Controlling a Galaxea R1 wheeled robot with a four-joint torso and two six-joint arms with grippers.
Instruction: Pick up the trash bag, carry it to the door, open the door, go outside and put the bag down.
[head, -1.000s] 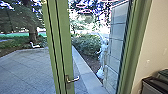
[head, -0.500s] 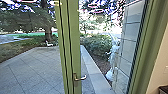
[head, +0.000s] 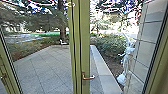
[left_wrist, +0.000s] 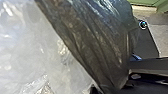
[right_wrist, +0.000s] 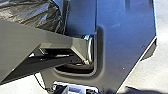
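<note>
Vs 0.5 s ago, head cam's swung L: green door frame (head: 85, 40) w/ lever handle (head: 88, 77) sits further R in pic, & a 2nd handle (head: 3, 77) now shows lower L. Trash bag (left_wrist: 92, 37) looms lg. in L wrist view; R wrist view has dark crinkled plastic (right_wrist: 32, 12) near robot's smooth plate. Can't tell state of either pincer. Bag: thin, glossy, creased, dark grey next to milky see-thru plastic (left_wrist: 37, 47). Outside: grey sq. pavers (head: 47, 67), leafy hedge (head: 110, 47).
</note>
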